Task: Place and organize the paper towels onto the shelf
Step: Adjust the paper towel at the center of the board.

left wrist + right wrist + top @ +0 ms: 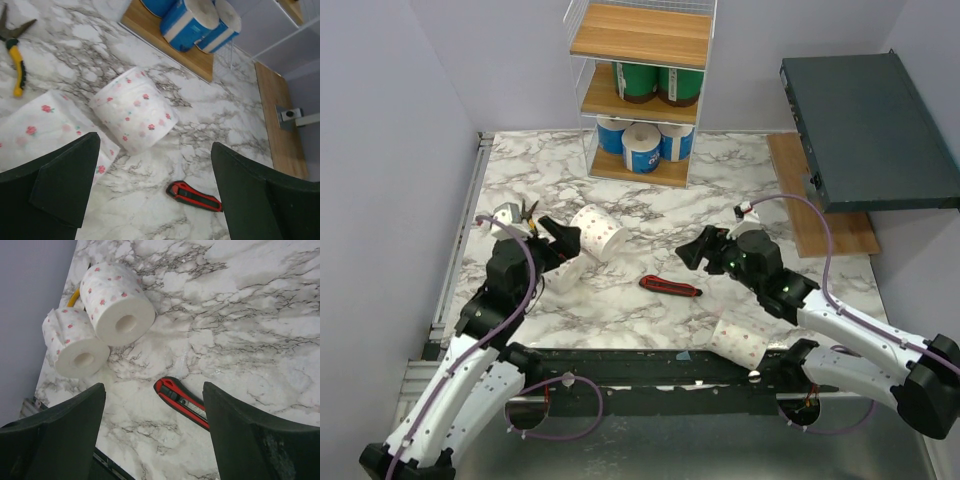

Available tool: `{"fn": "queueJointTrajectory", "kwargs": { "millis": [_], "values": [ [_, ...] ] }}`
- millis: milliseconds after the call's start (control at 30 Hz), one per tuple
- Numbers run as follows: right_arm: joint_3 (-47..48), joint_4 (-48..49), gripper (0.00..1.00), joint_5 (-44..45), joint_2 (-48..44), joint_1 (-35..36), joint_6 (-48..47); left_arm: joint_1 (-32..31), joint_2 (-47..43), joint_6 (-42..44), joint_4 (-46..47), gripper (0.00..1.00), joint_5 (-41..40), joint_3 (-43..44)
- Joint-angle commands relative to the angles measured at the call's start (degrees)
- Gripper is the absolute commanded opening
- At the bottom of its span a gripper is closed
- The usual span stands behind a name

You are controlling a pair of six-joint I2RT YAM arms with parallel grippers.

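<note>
Far left, yellow-handled pliers [19,67] are lying on the marble table [740,180]. Our left gripper [558,236] is hanging released, nothing between its jaws, just beside two dotted paper towels [598,230]. At the far side, the shelf [640,35] is carrying green rolls [638,80] on its middle tier and blue rolls [642,148] on the bottom. Right of the red knife [670,287], we are holding our right gripper [692,248] agape and empty; a third dotted roll [742,340] is lying near its arm's base.
</note>
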Motion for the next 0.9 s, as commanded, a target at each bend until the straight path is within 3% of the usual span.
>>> {"fn": "queueJointTrajectory", "kwargs": {
  "millis": [0, 200, 267, 433, 867],
  "values": [
    [-0.85, 4.18, 0.81, -4.91, 1.31, -0.05, -0.24, 0.34, 8.68, 0.2, 10.07, 0.96, 15.78, 2.72],
    [-2.27, 4.25, 0.81, -4.26, -0.45, -0.08, -0.6, 0.45, 17.07, 0.8, 12.65, 0.96, 13.89, 6.72],
    [-2.3, 3.43, 0.8, -3.85, -1.31, -0.05, -1.08, 3.05, 19.36, -0.96, 11.56, 0.97, 13.46, 8.45],
    [-3.0, 2.55, 0.81, -3.43, -2.58, -0.05, -1.71, 13.85, 24.17, -7.86, 16.1, 0.96, 25.3, 8.92],
    [-3.82, 0.3, 0.8, -2.78, -4.93, -0.11, -1.82, 18.25, 41.66, -1.2, 18.6, 0.93, 31.91, 18.92]
  ]
}}
